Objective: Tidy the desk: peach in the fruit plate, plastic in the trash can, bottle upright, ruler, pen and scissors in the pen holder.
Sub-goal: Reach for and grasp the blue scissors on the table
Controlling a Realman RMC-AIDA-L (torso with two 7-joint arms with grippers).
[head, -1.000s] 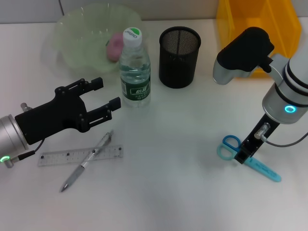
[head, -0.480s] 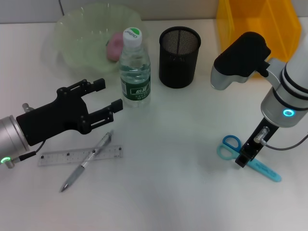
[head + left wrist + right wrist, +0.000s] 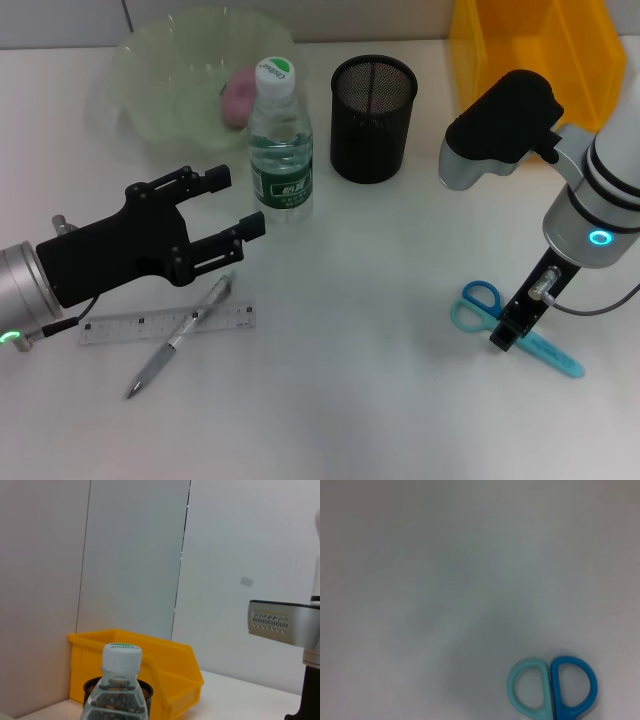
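Nearest the front edge of the table, the pen (image 3: 178, 338) lies slantwise across the ruler (image 3: 166, 324), both flat on the left half and both untouched. Just beyond them the left gripper (image 3: 233, 204) has slid a little further toward the bottle (image 3: 279, 142) than it was a moment ago, its fingers spread wide with nothing between them; one fingertip is still short of the bottle, well above the level of its base. The bottle already stands upright, so this advance looks unneeded for that step, and a nudge could tip it.

On the right half, the scissors (image 3: 520, 328) lie flat near the front, handles toward the middle of the table. The right gripper (image 3: 507, 329) stands over their pivot, having barely shifted over the last second. I cannot tell how its fingers are set. The scissors have not moved, so the pickup seems about to begin rather than done.

Toward the far edge, the peach (image 3: 238, 97) already sits in the fruit plate (image 3: 150, 90) at the far left. The mesh pen holder (image 3: 372, 117) stands empty at the middle, and the yellow trash can (image 3: 530, 50) occupies the far right corner.
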